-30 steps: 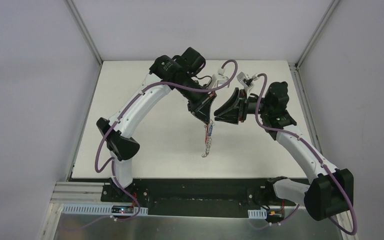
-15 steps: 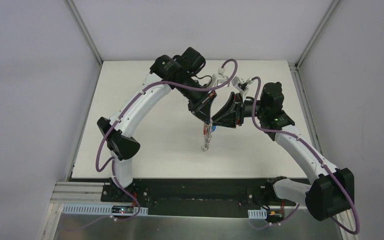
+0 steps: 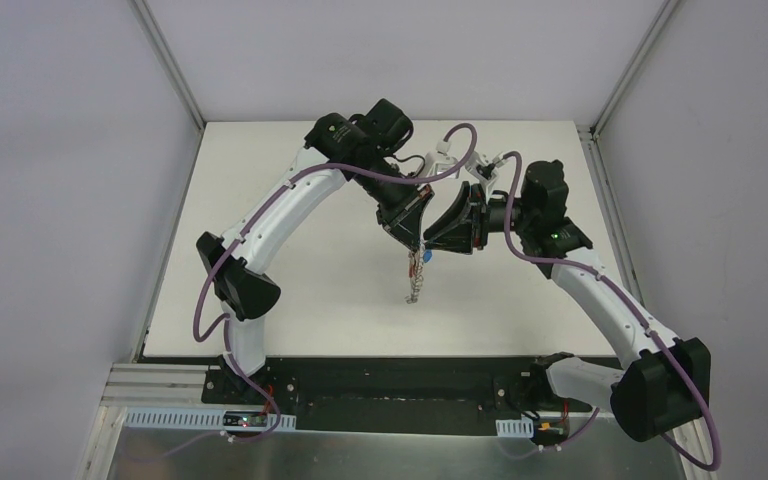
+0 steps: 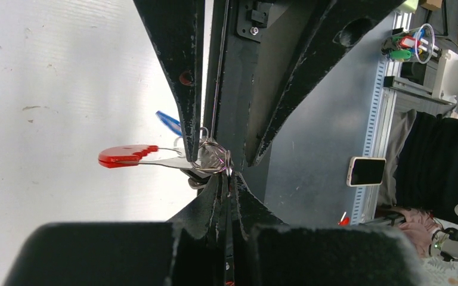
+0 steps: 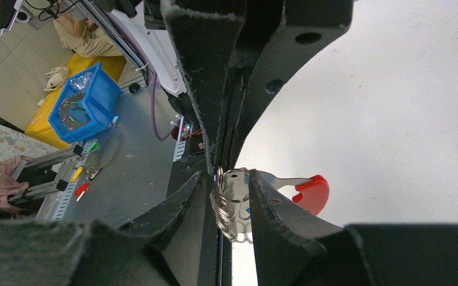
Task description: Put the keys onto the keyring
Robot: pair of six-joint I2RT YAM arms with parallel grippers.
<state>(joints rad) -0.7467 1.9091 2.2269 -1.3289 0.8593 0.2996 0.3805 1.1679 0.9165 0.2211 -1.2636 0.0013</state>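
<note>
The left claw (image 3: 415,243) and right claw (image 3: 430,243) met tip to tip above the middle of the table (image 3: 290,220), slightly toward the far side. The keyring (image 3: 416,280) hung from them, its chain of small rings trailing down toward the near side.

The left claw was pressed together on the bunch of metal rings at the top. The right claw's jaws stood apart, straddling the same rings without clearly pinching them. The red tab (image 4: 128,156) stuck out flat to one side, and the blue key (image 4: 168,122) showed just behind the rings. The silver key could not be picked out from the tangle of wire loops.

All of this looked very light, thin and hard, and probably slippery. The chain was limp and would swing, while the split rings were likely springy and resistant to prying. The best hold seemed to be flat on a key's head or on the red tab, leaving the ring's coil free.

No brand, label or writing could be read.
</note>
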